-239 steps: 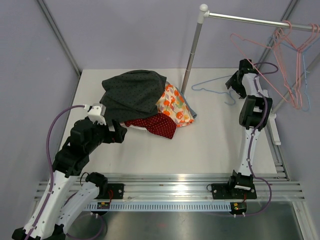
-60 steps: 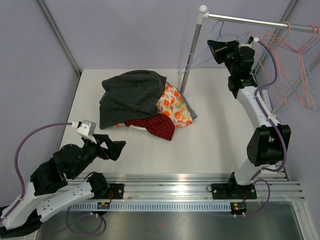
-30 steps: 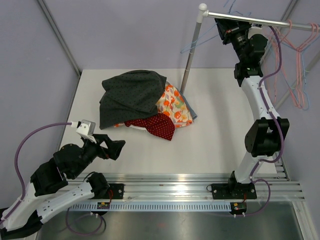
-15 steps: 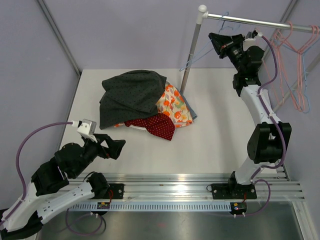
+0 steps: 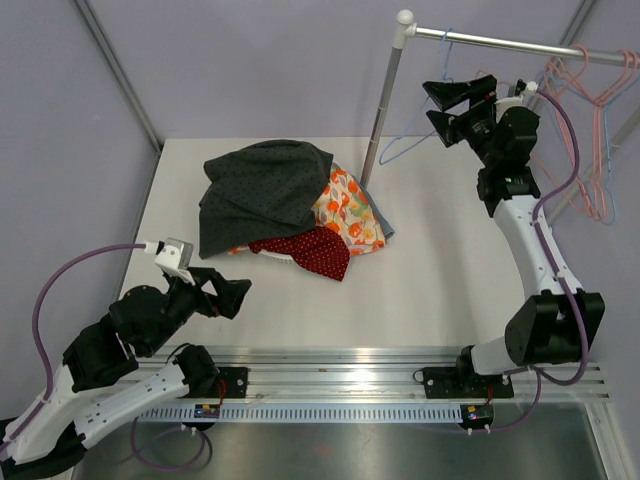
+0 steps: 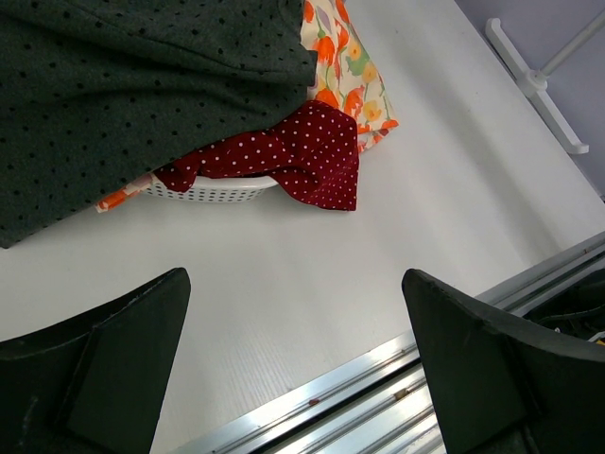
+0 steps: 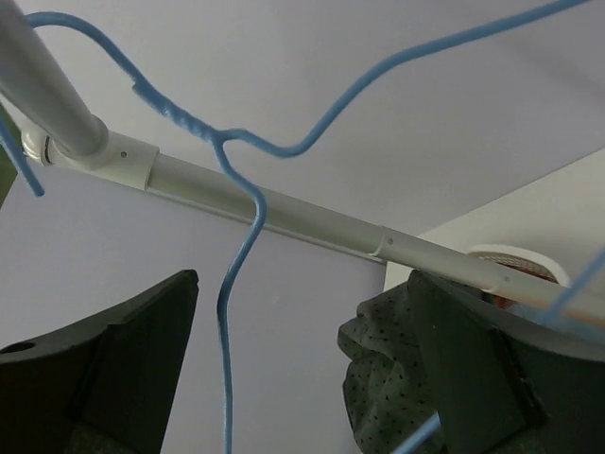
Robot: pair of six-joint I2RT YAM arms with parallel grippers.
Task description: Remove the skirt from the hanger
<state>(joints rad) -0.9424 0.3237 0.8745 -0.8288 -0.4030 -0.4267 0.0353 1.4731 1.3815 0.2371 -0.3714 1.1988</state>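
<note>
The dark dotted skirt [image 5: 265, 188] lies off the hanger, on top of a pile of clothes at the table's back left. It also shows in the left wrist view [image 6: 123, 95] and the right wrist view [image 7: 397, 378]. The blue wire hanger [image 5: 408, 135] hangs bare by its hook from the rail [image 5: 500, 42]. My right gripper [image 5: 438, 107] is open just right of the hanger, below the rail. In the right wrist view the hanger wire [image 7: 234, 274] runs between the open jaws [image 7: 302, 284], touching neither. My left gripper [image 5: 235, 297] is open and empty near the table's front left [image 6: 293, 284].
Under the skirt lie a floral cloth [image 5: 350, 208], a red dotted cloth [image 5: 315, 250] and a white basket [image 6: 217, 191]. The rack's post [image 5: 385, 100] stands behind the pile. Several pink hangers [image 5: 590, 110] hang at the rail's right end.
My right arm lifted the blue hanger from the table to the rail, let it go and dropped a little. My left arm pulled back from the pile to the front.
</note>
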